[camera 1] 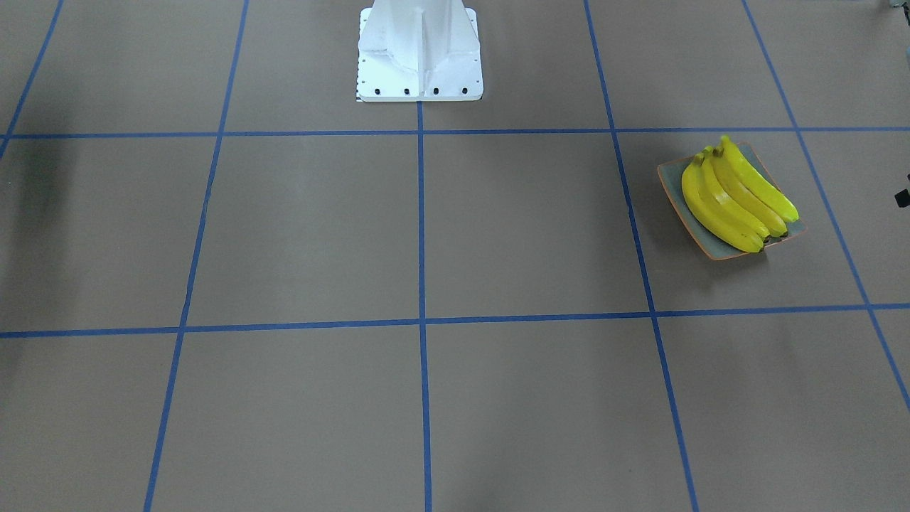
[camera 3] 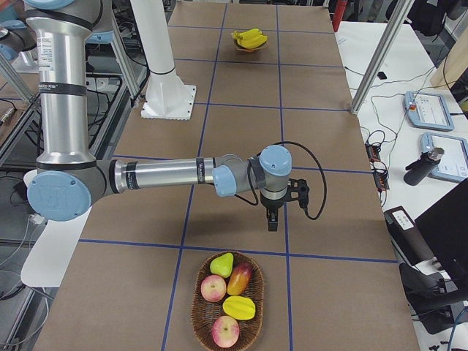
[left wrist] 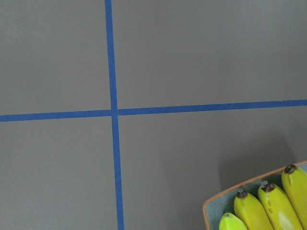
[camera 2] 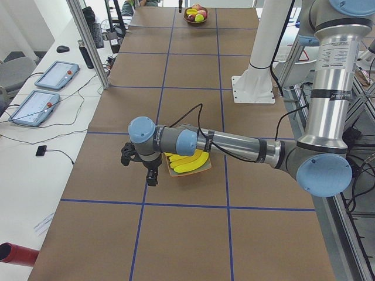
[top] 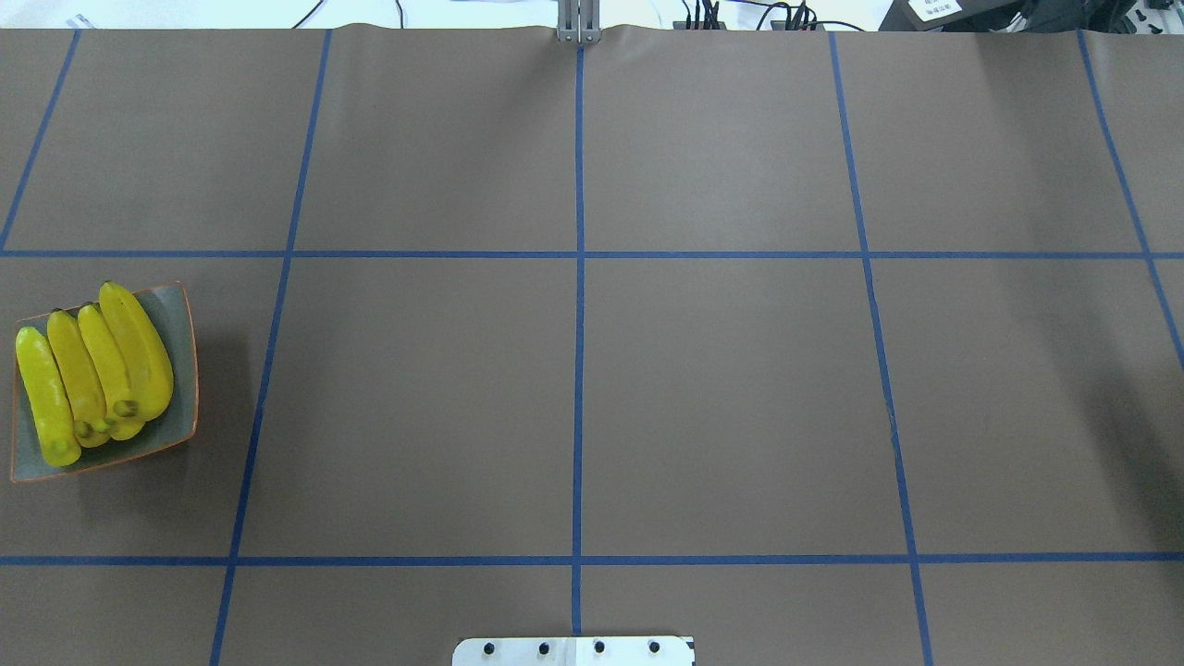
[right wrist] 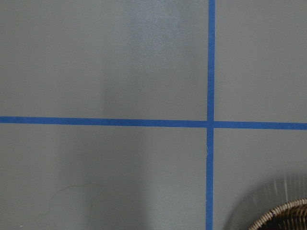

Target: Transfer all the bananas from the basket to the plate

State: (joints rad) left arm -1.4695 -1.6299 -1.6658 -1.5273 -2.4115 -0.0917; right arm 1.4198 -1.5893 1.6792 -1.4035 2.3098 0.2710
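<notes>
Brown table [top: 721, 388] bears the plate [top: 181, 356], bananas [top: 92, 370] on it lengthwise toward the robot [camera 1: 419, 50]; left pincer [camera 2: 151, 177], right pincer [camera 3: 273, 221]: both open.

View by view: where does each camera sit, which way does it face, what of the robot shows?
Front-facing: across the table, facing the robot; shows its white base, bananas on the plate.
Overhead: behind the robot, looking down; base edge.
Exterior left: table end; left arm nearest.
Exterior right: opposite end; right arm nearest, fruit basket.
Left wrist: down at plate corner; no robot part.
Right wrist: down, basket rim; none.
Both side views share plate and basket.
</notes>
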